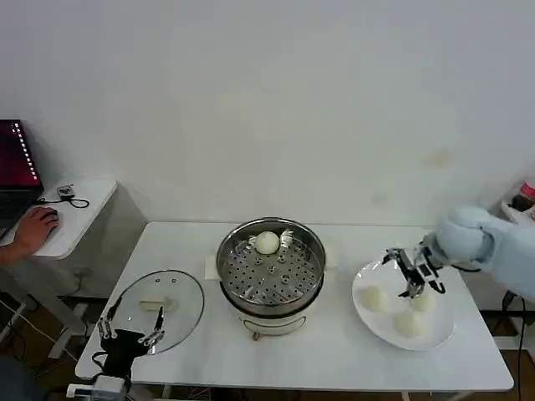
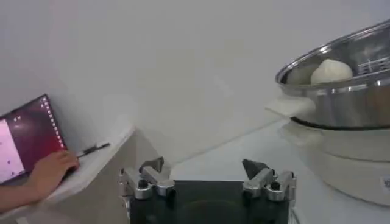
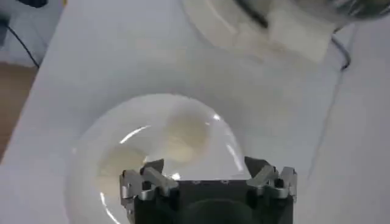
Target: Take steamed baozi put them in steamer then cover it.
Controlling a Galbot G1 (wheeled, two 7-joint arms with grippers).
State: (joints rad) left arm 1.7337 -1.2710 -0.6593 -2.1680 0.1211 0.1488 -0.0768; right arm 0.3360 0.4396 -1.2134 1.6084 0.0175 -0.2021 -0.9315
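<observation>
a white table [image 1: 334, 351] is sitting against a plain white wall [image 1: 276, 100], and the steamer [image 1: 270, 276] is standing near its middle, a shiny steel pot on a white base with a perforated tray inside. one steamed baozi [image 1: 267, 242] is lying on that tray toward the far rim; from the left wrist view the same bun [image 2: 331, 71] is showing above the pot's edge. a round glass lid [image 1: 159, 307] is lying flat on the table to the robot's left of the steamer, near the front corner.

to the robot's right a flat white plate [image 1: 378, 326] is holding three more buns: one [image 1: 371, 298] on its left part, one [image 1: 408, 322] toward the front, one [image 1: 424, 301] partly under the arm. the right gripper [image 1: 415, 288] is hanging high over the plate above that third bun, its fingers standing apart with nothing between them; in its own wrist view the fingertips are spread over the plate [image 3: 91, 176] and a pale bun [image 3: 183, 137] is lying ahead of them.

the left gripper [image 1: 132, 337] is waiting well above the front left corner of the table, by the lid's near edge, its fingers also spread wide and empty [image 2: 207, 176].

beyond the table's left end a smaller white side table [image 1: 79, 213] is carrying a laptop [image 1: 17, 171] with a lit screen, and a person's hand [image 1: 33, 227] is resting on it.
</observation>
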